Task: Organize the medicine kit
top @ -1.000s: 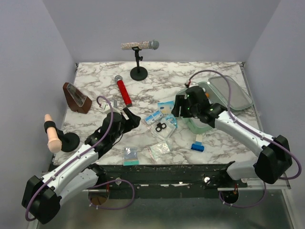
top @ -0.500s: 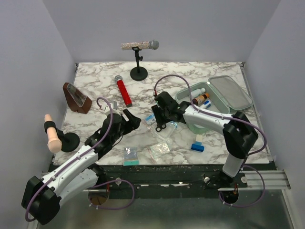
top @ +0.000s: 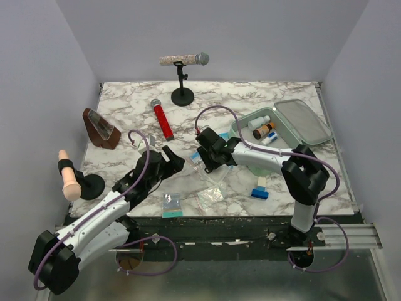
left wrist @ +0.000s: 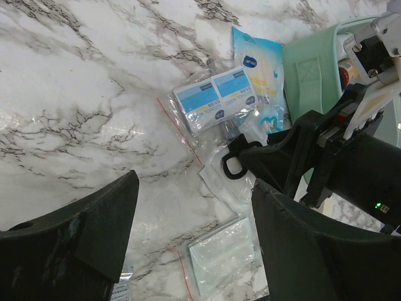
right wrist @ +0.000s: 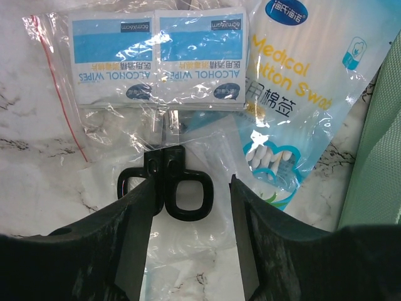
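Hovering over scissors (right wrist: 168, 182), your right claw (right wrist: 191, 185) gapes, empty.
Bottles (top: 262, 125) are in the medicine kit (top: 237, 127) beside it; packets (right wrist: 156, 56) remain out.

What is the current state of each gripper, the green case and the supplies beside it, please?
Mint-green hinged plastic case: open, lid laid back, small bottles inside.
Black-handled metal scissors: blades closed, lying on clear plastic.
Right gripper: open, fingers either side of the scissors' handles, not gripping.
Left gripper: open, empty.
Blue-and-white alcohol wipe packets: lying flat.
Clear cotton swab bag: lying flat beside the case.
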Motion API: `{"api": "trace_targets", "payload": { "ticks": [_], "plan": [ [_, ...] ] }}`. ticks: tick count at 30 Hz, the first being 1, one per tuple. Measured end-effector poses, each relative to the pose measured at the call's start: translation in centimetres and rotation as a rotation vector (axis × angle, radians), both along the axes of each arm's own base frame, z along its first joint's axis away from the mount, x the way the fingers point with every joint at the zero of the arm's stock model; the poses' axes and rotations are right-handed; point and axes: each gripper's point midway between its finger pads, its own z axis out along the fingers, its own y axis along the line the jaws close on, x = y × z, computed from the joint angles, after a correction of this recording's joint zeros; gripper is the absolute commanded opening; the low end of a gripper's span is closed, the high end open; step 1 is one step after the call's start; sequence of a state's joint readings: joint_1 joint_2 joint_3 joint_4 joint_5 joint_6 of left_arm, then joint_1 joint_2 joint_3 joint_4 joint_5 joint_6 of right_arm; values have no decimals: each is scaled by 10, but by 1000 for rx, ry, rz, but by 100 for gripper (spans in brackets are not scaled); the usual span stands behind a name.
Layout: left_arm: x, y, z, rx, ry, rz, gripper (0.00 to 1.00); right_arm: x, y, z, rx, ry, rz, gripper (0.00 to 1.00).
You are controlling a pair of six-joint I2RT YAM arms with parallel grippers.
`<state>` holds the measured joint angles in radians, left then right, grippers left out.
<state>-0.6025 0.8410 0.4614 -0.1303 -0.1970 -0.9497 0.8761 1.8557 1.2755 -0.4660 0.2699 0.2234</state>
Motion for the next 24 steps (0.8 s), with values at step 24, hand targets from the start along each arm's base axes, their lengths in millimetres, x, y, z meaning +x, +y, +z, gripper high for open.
{"api": "trace_targets", "payload": {
  "ticks": [24],
  "plan": [
    [0, 0, -5, 8, 13, -1, 83, -11, -3, -13, -20, 8, 6, 22]
  ]
}}
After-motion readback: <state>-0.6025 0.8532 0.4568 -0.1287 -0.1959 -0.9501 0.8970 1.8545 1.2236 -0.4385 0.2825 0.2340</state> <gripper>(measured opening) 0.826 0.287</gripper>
